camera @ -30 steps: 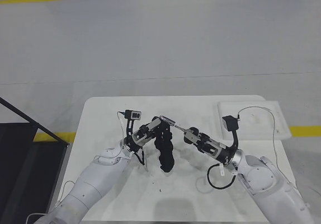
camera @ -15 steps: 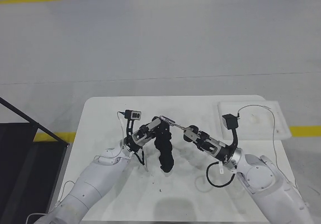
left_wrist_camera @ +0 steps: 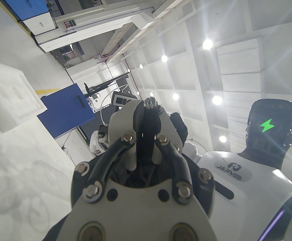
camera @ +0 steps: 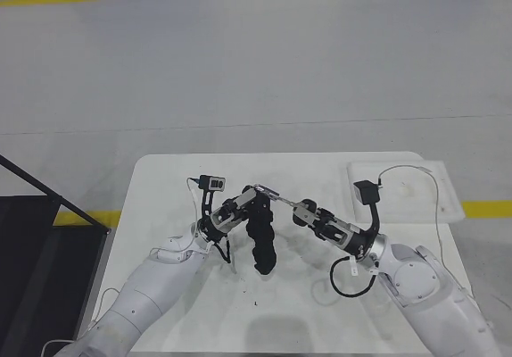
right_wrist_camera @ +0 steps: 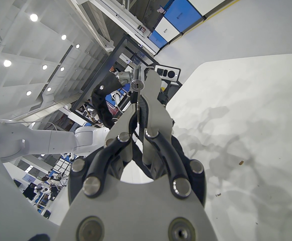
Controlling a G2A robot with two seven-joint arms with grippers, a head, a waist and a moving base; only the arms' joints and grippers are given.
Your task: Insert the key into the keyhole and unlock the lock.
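A: Status?

B: Left end effector (camera: 242, 204) is clamped on the lock (right_wrist_camera: 125, 76) above the middle of the surface (camera: 174, 187). Right end effector (camera: 300, 211) pinches the key (right_wrist_camera: 137, 111), tip at the keyhole (right_wrist_camera: 137, 85).

A: Risk?

B: Angular misalignment probably jams the blade. Turning force may cause slip in either grip.

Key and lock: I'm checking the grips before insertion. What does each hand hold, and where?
Right hand pinches the key by its rear part, blade tip at the keyhole. Left hand clamps the lock just behind its metal end.
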